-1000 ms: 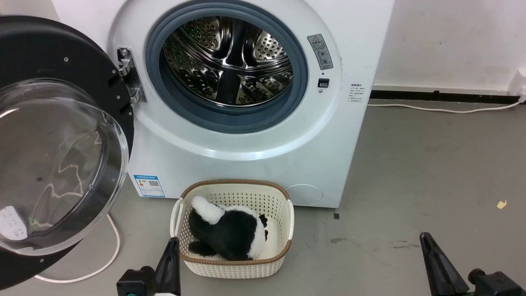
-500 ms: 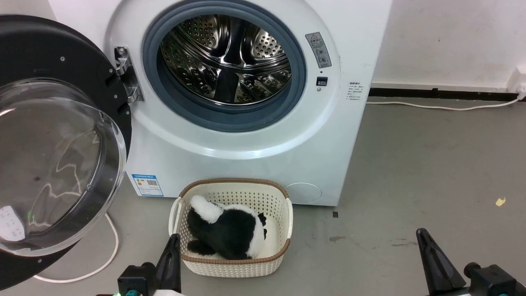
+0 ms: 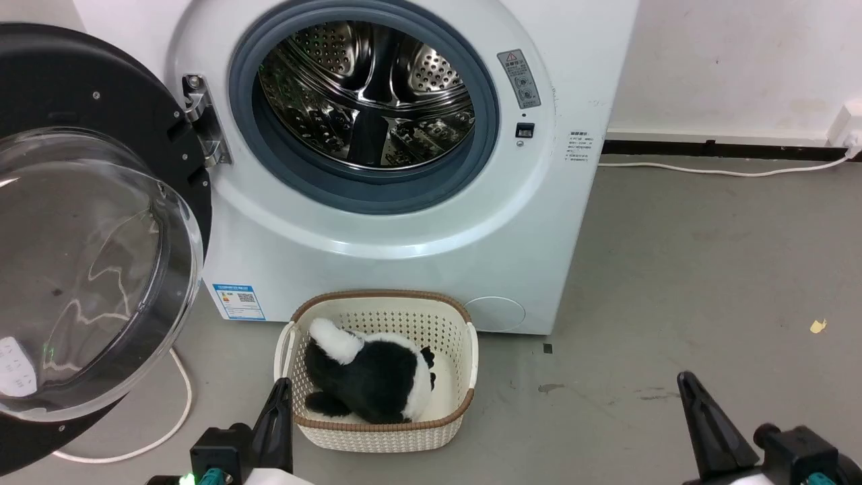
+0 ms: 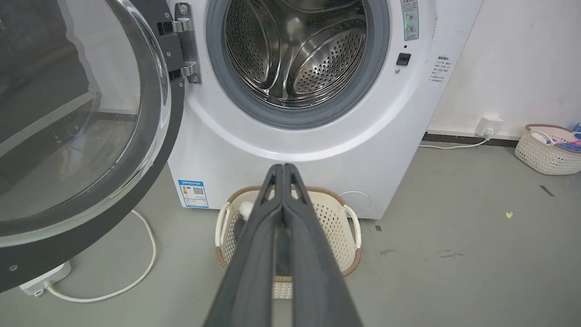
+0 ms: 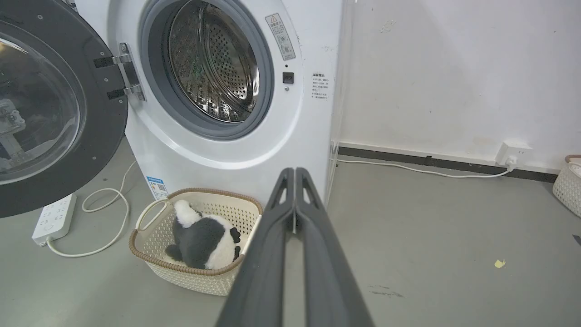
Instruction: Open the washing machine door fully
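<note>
The washing machine door [image 3: 94, 236], black-framed with a clear bulging bowl, hangs swung wide left of the drum [image 3: 367, 94]. The left gripper [image 4: 282, 169] and right gripper [image 5: 295, 172] are both closed, empty, touching nothing.

Bright, even indoor light with soft shadows.
Glare streaks the washing machine door [image 3: 94, 269] and steel drum [image 3: 367, 94]; wrist views bow at edges.

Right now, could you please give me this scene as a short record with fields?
door: swung wide open, left of the machine
drum: exposed, nothing visible inside
basket: on the floor before the machine, toy inside
left pincer: shut, holding nothing
right pincer: shut, holding nothing
</note>
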Robot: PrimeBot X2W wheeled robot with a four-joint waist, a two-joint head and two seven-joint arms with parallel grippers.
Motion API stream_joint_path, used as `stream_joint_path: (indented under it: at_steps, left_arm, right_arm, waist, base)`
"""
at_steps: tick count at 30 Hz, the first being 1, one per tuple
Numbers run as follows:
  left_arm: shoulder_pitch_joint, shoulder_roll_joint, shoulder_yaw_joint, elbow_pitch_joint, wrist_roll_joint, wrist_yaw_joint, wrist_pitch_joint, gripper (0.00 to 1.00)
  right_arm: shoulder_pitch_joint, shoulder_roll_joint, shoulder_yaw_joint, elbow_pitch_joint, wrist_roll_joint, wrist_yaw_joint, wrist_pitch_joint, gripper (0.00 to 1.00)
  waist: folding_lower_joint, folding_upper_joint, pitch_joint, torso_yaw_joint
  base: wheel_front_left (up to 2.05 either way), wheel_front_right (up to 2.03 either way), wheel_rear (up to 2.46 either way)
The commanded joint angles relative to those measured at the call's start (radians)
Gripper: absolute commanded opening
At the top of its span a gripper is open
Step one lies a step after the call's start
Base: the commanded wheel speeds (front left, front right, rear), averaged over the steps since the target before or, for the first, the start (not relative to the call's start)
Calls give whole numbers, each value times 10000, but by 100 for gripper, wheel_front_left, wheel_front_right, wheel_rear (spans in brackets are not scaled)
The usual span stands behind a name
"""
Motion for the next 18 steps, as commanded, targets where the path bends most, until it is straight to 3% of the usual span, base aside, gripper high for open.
stream_joint_path:
  at_steps: [1,18]
  left_arm:
    - [-163,-51,81,-82,117,-35,58,0]
    - [-249,-163,367,-311,494,-210,406,0]
  right_arm:
    - [-253,34,4,-11,-97,3,64,0]
    - [-469,47,64,-16,-217,4,414,0]
  waist:
    - [-1,0,6,-5]
    - [-1,0,80,-67]
  base:
    - [0,0,0]
    - [0,0,0]
